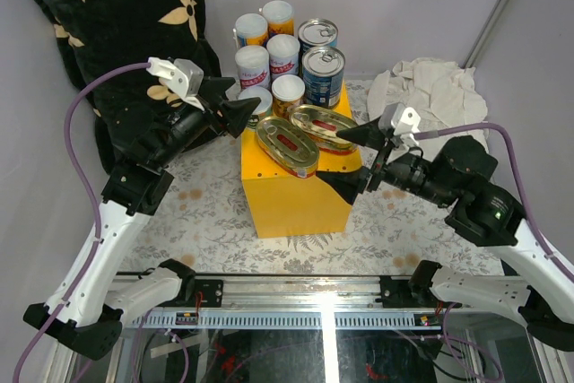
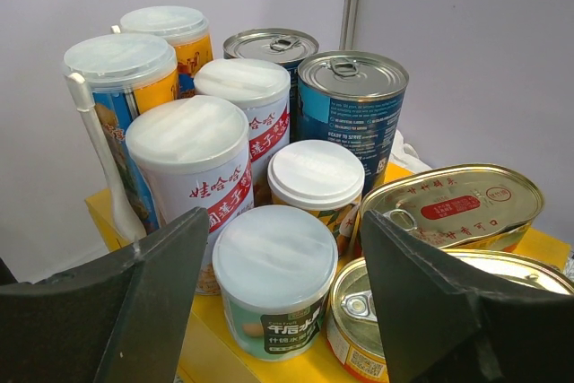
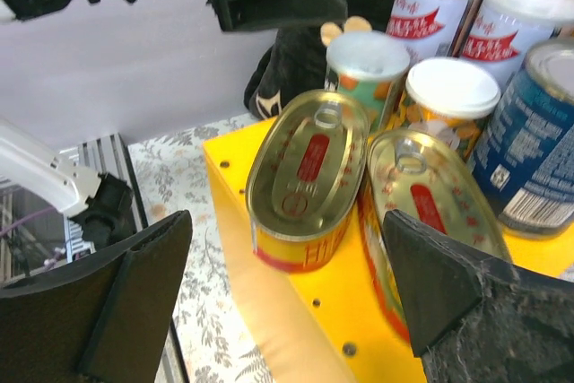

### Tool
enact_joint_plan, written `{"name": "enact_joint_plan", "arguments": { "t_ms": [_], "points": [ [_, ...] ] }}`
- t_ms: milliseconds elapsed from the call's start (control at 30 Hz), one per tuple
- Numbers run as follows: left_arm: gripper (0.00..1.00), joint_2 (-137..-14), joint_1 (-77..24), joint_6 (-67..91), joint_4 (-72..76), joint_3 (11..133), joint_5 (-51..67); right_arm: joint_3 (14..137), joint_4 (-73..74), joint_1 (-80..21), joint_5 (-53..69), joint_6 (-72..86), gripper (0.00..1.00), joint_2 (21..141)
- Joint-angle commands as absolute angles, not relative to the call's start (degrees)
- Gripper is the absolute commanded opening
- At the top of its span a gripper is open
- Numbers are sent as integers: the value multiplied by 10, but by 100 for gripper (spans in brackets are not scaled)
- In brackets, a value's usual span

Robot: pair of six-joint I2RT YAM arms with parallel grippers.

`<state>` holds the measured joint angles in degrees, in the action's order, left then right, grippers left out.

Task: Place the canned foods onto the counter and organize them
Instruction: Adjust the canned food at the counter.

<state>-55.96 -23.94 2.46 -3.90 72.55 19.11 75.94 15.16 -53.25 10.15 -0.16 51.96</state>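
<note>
Your yellow counter [image 1: 300, 204] sits mid-table on the flowery tablecloth [image 1: 206, 221], and every tin is up on top of it. Six white-lidded cans [image 1: 252, 65] are bunched on the far left part. The two blue-labelled cans [image 1: 323, 73] stand just right of them, one behind the other. The two oval gold tins [image 1: 287, 145] lie flat side by side along the near part, and they look like they're touching. The left one sits right at the counter's near edge.

Your left gripper [image 1: 240, 103] hangs at the left side of the counter top with its fingers partly open, gripping nothing. In the left wrist view the short green-labelled can [image 2: 273, 289] is right in front of it, framed by the two fingers. I can't tell whether either finger brushes it.

Your right gripper [image 1: 338, 159] is released too, fingers wide apart, at the counter's near right corner and pointing at the oval tins. It isn't holding either one.

A black flower-patterned pillow [image 1: 117, 6] leans at the far left, and a crumpled white cloth [image 1: 430, 87] lies at the far right.
</note>
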Motion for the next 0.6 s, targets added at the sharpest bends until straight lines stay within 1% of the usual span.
{"name": "enact_joint_plan", "arguments": {
  "t_ms": [0, 267, 567],
  "points": [
    [69, -550, -236, 15, -24, 741, 184, 725, 169, -537, 126, 0, 94, 502],
    [70, -545, -236, 21, -23, 734, 187, 708, 166, -537, 97, 0, 82, 517],
    [71, -543, -236, 17, -25, 732, 183, 697, 136, -537, 70, 0, 77, 523]
  ]
}}
